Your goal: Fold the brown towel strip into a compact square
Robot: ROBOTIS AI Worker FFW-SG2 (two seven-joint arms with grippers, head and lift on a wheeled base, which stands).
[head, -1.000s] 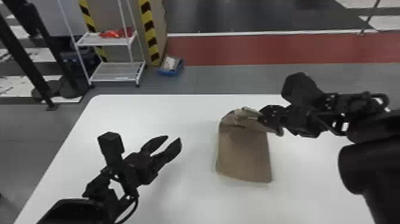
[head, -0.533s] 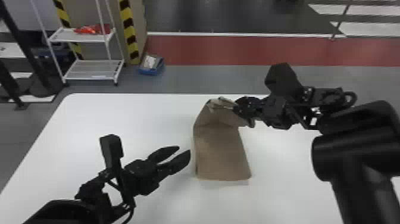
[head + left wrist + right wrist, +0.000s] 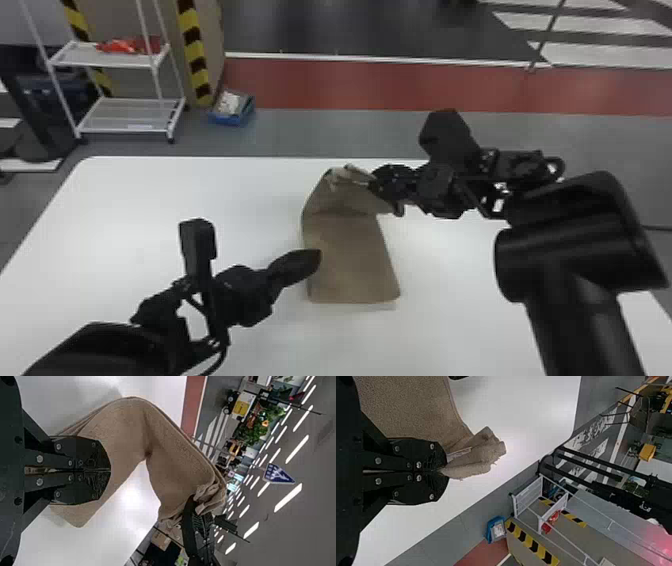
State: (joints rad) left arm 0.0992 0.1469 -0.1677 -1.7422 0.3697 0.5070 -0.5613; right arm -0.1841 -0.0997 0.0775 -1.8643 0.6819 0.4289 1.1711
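White tabletop [image 3: 150, 200], white rack [image 3: 125, 115] past its far-left corner. Brown towel [image 3: 350, 255] mid-tabletop, wrinkled at the raised end; long axis runs toward far edge. Right hand [image 3: 372, 186] pinches that end; left hand [image 3: 318, 257] pressed together at towel's left side.

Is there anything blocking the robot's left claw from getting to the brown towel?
Nothing visible stands between them: the left gripper has its closed fingertips over the side edge of the brown towel. The right gripper holds the towel's raised far end, away from that spot.
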